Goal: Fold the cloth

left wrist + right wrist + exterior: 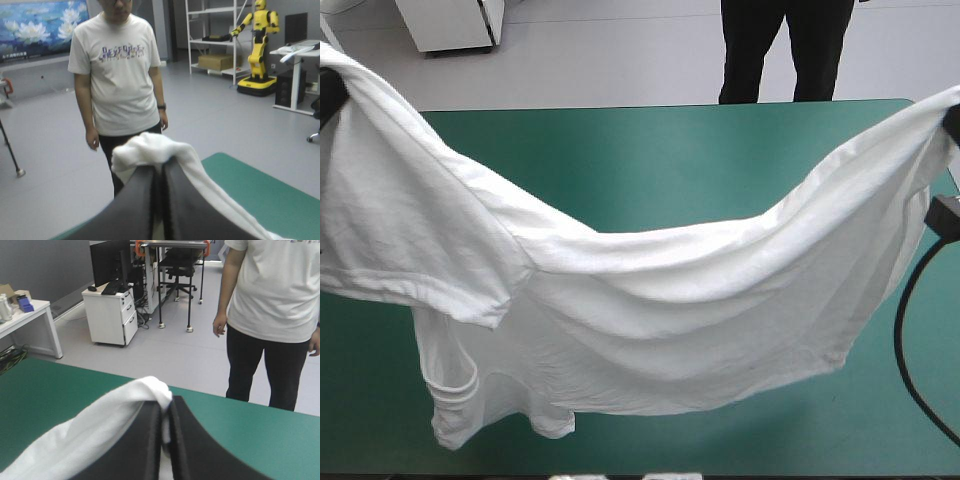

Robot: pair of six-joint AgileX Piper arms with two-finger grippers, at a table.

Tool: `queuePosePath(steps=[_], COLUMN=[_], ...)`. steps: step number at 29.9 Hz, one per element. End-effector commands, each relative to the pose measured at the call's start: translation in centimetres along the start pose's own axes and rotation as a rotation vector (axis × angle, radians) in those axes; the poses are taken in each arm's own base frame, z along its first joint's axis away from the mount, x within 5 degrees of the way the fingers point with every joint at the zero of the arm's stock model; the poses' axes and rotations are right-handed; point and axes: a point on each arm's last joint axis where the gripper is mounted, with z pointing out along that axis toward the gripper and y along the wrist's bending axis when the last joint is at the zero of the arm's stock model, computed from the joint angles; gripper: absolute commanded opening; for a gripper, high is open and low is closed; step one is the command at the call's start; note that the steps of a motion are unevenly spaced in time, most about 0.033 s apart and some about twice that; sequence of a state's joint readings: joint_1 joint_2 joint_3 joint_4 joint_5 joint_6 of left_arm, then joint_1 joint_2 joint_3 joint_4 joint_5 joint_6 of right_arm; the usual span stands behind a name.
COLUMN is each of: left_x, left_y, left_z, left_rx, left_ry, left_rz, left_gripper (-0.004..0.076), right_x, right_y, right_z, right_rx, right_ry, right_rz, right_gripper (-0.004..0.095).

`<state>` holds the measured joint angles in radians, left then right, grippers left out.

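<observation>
T-shirt: held aloft over the desk, strung from upper left to upper right of the high view and sagging deep through the middle.

Left jaws: all but closed, pinching a white bunch that spills over their tips. Right jaws: the same, nipped on a rolled edge of cloth.

Risks, judged from the grips outward:
- Only a small bunch caught in each pair of jaws. Could slide free under a harder pull apart or a quick swing.
- Slack in the middle. Likely to land in creases if lowered without more tension.
- Sleeve at left draped loose over the front. Could end up trapped beneath the body and spoil the fold.
- More cloth hanging at lower left than at lower right. Could come down skewed on the desk.

Hard to make out:
- Cannot tell which part is gripped, hem or shoulders. Both grip points cut off at the edges of the high view.
- Cannot tell whether the lowest folds at lower left touch the desk or hang just above it.
- Collar not clearly found.
- Much of the desk hidden behind the cloth.
</observation>
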<state>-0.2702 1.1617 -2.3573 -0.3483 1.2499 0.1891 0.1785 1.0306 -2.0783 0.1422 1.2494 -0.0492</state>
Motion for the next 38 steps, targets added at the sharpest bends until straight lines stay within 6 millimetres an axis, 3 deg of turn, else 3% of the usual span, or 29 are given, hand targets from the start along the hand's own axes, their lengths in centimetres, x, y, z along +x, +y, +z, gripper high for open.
queuePosePath(steps=[1, 7, 11, 19, 23, 27, 34, 36, 38], left_x=[2.4, 8.2, 12.8, 20.9, 25.3, 29.0, 31.9, 32.6, 33.3], left_y=[1.3, 3.5, 5.4, 8.5, 9.7, 10.5, 11.4, 11.5, 11.5], left_z=[2.8, 8.7, 14.5, 25.3, 29.3, 32.1, 34.4, 34.8, 35.1], left_rx=[-0.039, -0.096, -0.107, -0.110, -0.119, -0.120, -0.149, -0.138, -0.136], left_ry=[0.161, 0.417, 0.546, 0.671, 0.713, 0.742, 0.721, 0.727, 0.738], left_rz=[-0.058, -0.102, -0.141, -0.164, -0.172, -0.160, -0.109, -0.078, -0.078], left_gripper=[-0.0010, -0.0010, -0.0010, -0.0010, -0.0010, -0.0010, -0.0004, 0.0032, 0.0106], right_x=[1.3, 6.2, 9.3, 14.7, 17.7, 21.6, 28.1, 29.2, 29.8], right_y=[-0.1, -1.2, -2.3, -4.8, -6.0, -7.1, -8.3, -8.3, -8.3], right_z=[2.0, 8.0, 12.8, 23.5, 28.4, 32.4, 37.3, 38.1, 38.7], right_rx=[-0.018, 0.009, 0.055, 0.148, 0.191, 0.229, 0.281, 0.270, 0.259], right_ry=[0.078, 0.306, 0.420, 0.574, 0.631, 0.731, 0.858, 0.869, 0.867], right_rz=[0.022, 0.048, 0.041, -0.038, -0.094, -0.138, -0.155, -0.154, -0.146], right_gripper=[-0.0017, -0.0017, -0.0017, -0.0017, -0.0017, -0.0017, -0.0009, 0.0040, 0.0155])
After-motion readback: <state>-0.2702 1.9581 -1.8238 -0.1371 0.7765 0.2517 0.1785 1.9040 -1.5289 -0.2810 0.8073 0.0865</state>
